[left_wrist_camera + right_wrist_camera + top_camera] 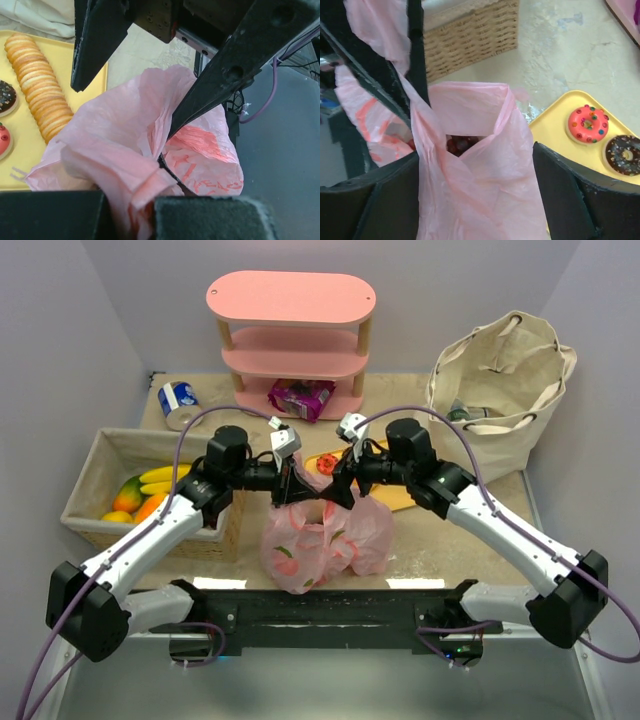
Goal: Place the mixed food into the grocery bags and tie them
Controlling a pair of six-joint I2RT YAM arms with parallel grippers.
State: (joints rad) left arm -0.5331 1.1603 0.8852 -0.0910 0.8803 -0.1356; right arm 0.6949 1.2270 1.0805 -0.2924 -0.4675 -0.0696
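Overhead view of a tabletop with two robot arms reaching in from the near edge. At far left a woven basket [95, 515] is sitting with bananas [165, 478] and other fruit inside. Behind it a blue and white can [178, 400] is lying on its side, near a pink shelf unit [290, 300] with a purple snack packet [300, 395] lying on its lowest shelf. At centre, near the front edge, the pink plastic bag [320, 540] is sitting with its top gathered up between the two arms. The left gripper [142, 215] is pinching a bunched fold of the bag's top, its fingers closed tight on the film. The right gripper [475, 200] is facing it with fingers standing wide apart, a flap of the bag's film draping loosely between them. Dark red items [460, 145] are showing inside the bag's mouth. Just behind the bag a yellow tray [550, 130] is holding a row of round crackers [40, 85], a pink doughnut [588, 123] and a chocolate doughnut [622, 155]. At far right the beige canvas bag [500, 380] is standing open, well apart from both grippers
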